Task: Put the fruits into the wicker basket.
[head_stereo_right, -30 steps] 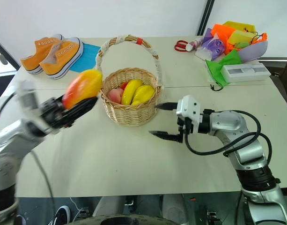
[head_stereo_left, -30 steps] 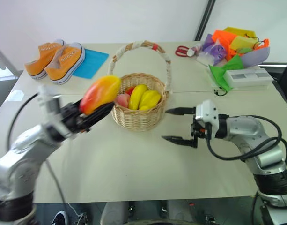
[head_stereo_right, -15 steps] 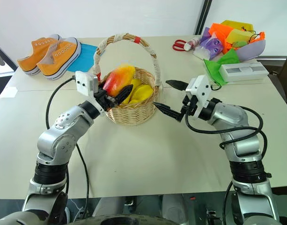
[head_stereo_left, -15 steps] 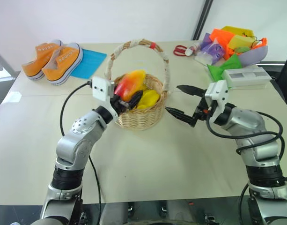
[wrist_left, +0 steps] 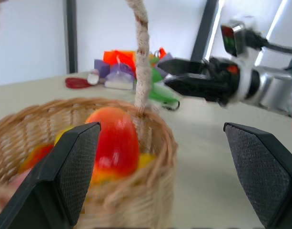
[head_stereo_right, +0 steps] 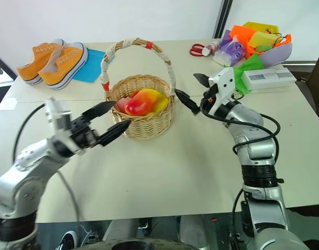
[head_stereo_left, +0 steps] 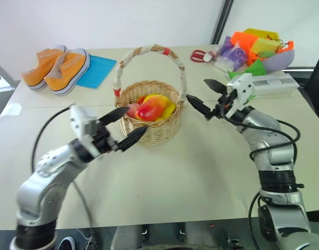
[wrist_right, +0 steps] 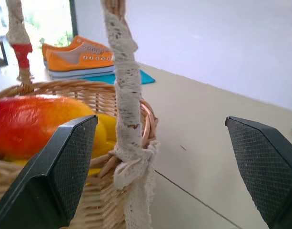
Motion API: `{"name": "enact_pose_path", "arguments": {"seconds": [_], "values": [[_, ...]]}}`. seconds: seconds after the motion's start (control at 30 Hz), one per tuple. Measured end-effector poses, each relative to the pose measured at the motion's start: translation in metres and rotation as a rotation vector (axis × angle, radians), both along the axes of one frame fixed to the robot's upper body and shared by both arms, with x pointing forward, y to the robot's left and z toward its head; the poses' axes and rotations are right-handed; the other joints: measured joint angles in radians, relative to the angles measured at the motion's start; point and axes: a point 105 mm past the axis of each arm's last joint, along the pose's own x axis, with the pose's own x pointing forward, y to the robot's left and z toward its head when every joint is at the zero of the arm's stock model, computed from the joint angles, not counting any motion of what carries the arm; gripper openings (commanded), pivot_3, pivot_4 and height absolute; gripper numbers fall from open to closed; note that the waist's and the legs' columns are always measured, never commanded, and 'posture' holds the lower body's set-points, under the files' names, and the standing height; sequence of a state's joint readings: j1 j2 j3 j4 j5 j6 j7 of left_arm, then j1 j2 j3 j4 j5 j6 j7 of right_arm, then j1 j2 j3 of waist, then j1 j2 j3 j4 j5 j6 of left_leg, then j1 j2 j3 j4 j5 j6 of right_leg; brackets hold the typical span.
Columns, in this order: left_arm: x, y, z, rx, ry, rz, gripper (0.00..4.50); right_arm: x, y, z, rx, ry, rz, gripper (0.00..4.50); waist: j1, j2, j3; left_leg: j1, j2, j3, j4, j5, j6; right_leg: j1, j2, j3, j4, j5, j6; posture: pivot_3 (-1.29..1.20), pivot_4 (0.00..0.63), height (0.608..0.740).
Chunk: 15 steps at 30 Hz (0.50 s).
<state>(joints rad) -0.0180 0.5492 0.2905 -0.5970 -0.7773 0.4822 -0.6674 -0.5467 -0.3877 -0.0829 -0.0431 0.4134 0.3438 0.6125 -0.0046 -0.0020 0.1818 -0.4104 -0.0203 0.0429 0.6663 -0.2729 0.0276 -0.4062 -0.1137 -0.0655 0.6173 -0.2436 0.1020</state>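
The wicker basket stands mid-table with its arched handle upright. Inside it lies a red-and-yellow mango on top of other fruits, with a yellow fruit peeking out beside it. My left gripper is open and empty, just outside the basket's near-left rim. My right gripper is open too, beside the handle's right foot and apart from it. The left wrist view looks over the rim at the mango. In the right wrist view the handle stands between the fingers.
Orange sneakers and a blue cloth lie at the back left. A purple bowl of colourful items, a white box and red scissors sit at the back right.
My left gripper carried the mango over the basket, let it go inside and drew back open. My right gripper rose and moved toward the handle's right side.
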Motion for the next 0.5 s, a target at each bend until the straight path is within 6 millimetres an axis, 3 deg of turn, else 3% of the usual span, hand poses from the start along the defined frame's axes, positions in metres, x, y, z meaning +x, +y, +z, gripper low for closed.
{"name": "enact_pose_path", "arguments": {"seconds": [0.1, 0.23, 0.33, 0.5], "values": [[-0.003, 0.047, 0.004, 0.015, -0.048, 0.127, 4.43, 0.010, 0.021, 0.005, 0.069, 0.003, -0.014, 4.50, -0.011, 0.001, 0.000, 0.000, 0.000, 0.000, 0.000, 0.001, -0.001, -0.001, 0.000, 0.000, 0.001, 0.000, -0.001, 0.00, 0.150, 0.740], [-0.003, 0.062, -0.005, -0.020, -0.036, 0.185, 4.43, 0.017, 0.041, 0.000, 0.053, 0.002, -0.016, 4.50, -0.001, 0.001, 0.000, 0.000, -0.002, 0.000, 0.000, 0.000, 0.000, -0.001, -0.003, 0.000, 0.001, 0.001, 0.000, 0.00, 0.150, 0.740], [-0.002, 0.057, -0.011, -0.038, -0.020, 0.184, 4.50, 0.021, 0.043, -0.006, 0.025, -0.009, -0.031, 3.59, -0.005, 0.000, 0.000, 0.000, -0.003, 0.000, 0.000, 0.000, 0.000, 0.000, -0.004, 0.000, 0.001, 0.002, 0.002, 0.00, 0.150, 0.740], [-0.003, 0.045, -0.021, -0.066, 0.008, 0.159, 4.50, 0.026, 0.040, -0.012, -0.002, -0.009, -0.054, 1.03, -0.012, 0.001, 0.000, 0.000, -0.001, 0.000, -0.001, 0.000, 0.000, -0.002, -0.002, 0.000, 0.002, 0.002, 0.002, 0.00, 0.150, 0.740]]}}
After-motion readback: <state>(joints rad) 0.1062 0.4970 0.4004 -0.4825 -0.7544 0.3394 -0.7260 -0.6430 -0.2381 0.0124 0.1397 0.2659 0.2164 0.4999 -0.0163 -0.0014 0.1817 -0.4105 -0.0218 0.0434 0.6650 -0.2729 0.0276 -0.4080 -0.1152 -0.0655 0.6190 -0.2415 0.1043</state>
